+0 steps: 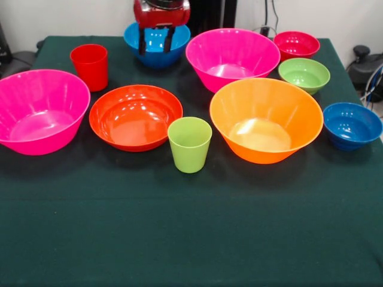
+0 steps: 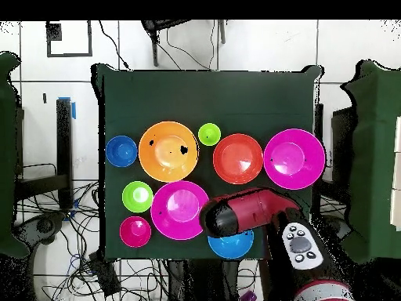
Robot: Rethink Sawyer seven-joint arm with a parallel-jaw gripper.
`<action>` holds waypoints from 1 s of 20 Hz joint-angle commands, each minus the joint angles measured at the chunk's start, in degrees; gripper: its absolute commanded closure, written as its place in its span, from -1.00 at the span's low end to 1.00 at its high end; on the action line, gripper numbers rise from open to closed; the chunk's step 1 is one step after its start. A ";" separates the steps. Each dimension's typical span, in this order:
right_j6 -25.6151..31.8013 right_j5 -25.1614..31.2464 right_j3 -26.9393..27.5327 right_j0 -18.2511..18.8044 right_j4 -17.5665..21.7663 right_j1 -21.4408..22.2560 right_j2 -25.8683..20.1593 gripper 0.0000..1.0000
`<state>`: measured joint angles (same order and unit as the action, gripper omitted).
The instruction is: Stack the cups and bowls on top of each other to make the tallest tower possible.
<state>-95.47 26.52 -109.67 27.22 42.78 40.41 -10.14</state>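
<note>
My gripper (image 1: 155, 50) hangs at the far side of the table, right over the light blue bowl (image 1: 157, 42), with its two black fingers (image 1: 142, 42) apart and nothing between them. All the bowls and cups stand apart and upright, with no tower. One big pink bowl (image 1: 42, 110) is at the left, the other (image 1: 233, 57) is far middle. The orange bowl (image 1: 266, 119), red-orange bowl (image 1: 136, 116), lime green cup (image 1: 190, 143), red cup (image 1: 90, 66), magenta-red bowl (image 1: 296, 45), green bowl (image 1: 304, 75) and dark blue bowl (image 1: 352, 124) stand around them.
The table (image 1: 191, 239) has a dark green cloth, bare along its near half. In the overhead view the red arm (image 2: 251, 210) covers part of the light blue bowl (image 2: 231, 245) and hides the red cup. Cables and equipment lie around the table.
</note>
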 commanded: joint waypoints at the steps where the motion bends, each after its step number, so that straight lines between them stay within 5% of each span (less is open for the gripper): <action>1: -7.27 0.29 5.25 -2.97 -2.86 0.33 -0.77 -1.00; 8: -2.06 1.69 7.45 1.00 -4.41 -0.90 -2.15 -1.00; 13: 3.14 -1.77 3.31 10.70 -2.56 -0.37 -3.99 -1.00; 20: 2.95 -1.43 2.00 12.94 -1.40 0.16 -5.80 -1.00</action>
<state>-96.15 26.54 -107.58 39.95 39.75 41.39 -10.99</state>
